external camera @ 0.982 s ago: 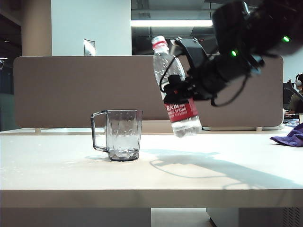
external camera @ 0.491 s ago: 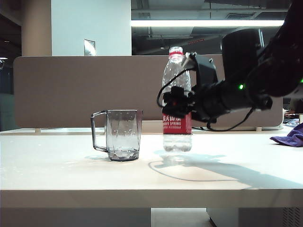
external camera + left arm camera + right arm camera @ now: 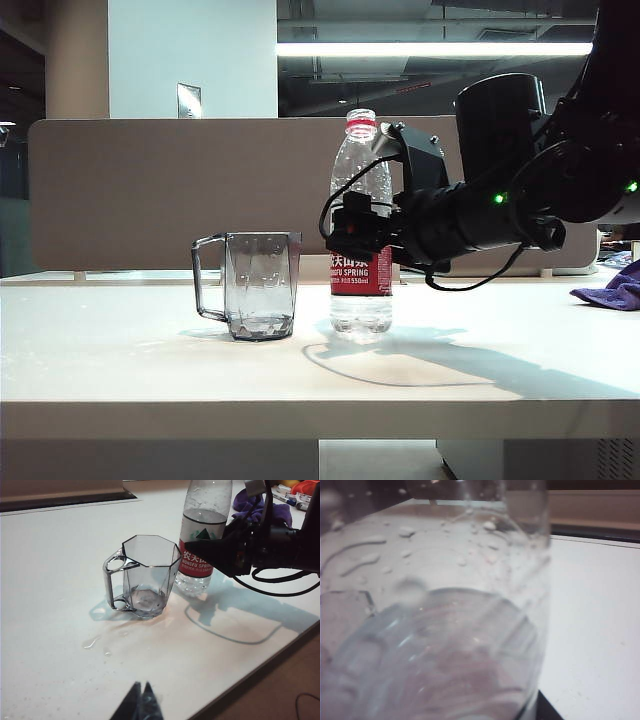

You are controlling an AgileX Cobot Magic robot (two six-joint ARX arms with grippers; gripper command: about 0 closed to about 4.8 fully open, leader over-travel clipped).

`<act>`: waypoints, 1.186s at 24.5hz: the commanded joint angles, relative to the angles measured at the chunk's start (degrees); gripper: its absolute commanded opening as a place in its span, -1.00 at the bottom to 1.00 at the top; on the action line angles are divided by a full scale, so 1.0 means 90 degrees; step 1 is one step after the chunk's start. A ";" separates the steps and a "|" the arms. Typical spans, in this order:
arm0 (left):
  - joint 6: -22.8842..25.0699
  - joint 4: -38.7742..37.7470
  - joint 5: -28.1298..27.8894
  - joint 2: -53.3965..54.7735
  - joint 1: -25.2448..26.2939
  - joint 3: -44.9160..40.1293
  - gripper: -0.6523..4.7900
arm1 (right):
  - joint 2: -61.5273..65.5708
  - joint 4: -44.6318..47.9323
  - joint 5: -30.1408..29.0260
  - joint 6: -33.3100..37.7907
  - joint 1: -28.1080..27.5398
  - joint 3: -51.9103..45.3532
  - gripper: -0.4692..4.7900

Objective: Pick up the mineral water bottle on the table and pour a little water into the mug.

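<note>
The right hand (image 3: 362, 232) reaches in from the right side of the exterior view and sits around the labelled middle of the mineral water bottle (image 3: 361, 222), with its fingers on both sides of the label; whether they press the bottle or stand a little loose from it, I cannot tell. The bottle stands upright on the table (image 3: 150, 370), its cap is off, and its base touches the tabletop. In the right wrist view the bottle (image 3: 435, 630) fills almost the whole picture, with drops on its inner wall. The mug (image 3: 250, 285) stands just beside the bottle, not touching it, with its handle turned away from the bottle, and a shallow layer of water (image 3: 145, 600) lies in its bottom. A few small spilled drops (image 3: 92, 642) lie on the table near the mug. The left hand (image 3: 140, 703) hovers over the near part of the table, well apart from the mug, and its fingers are together. A purple cloth (image 3: 615, 288) lies at the far right edge.
</note>
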 commanded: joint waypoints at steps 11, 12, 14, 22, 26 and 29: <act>0.0022 0.0085 0.0002 -0.0005 0.0000 0.0017 -0.78 | -0.0121 0.0151 -0.0005 -0.0019 0.0017 -0.0187 1.00; 0.0022 0.0085 0.0002 -0.0005 0.0000 0.0017 -0.78 | -0.0170 0.0151 -0.0007 -0.0019 0.0022 -0.0248 1.00; 0.0022 0.0083 0.0002 -0.0005 0.0000 0.0017 -0.78 | -0.0355 0.0148 -0.0005 -0.0022 0.0022 -0.0432 1.00; 0.0022 0.0085 0.0002 -0.0007 0.0000 0.0017 -0.78 | -0.1418 0.0090 -0.0007 0.0032 0.0022 -0.1416 1.00; 0.0024 0.0085 0.0000 -0.0010 0.0000 0.0017 -0.78 | -0.2516 0.0010 0.0163 0.0075 0.0102 -0.2297 0.76; 0.0022 0.0080 0.0000 -0.0007 -0.0002 0.0017 -0.78 | -0.3390 -0.0311 0.0163 0.0073 0.0102 -0.2856 -0.17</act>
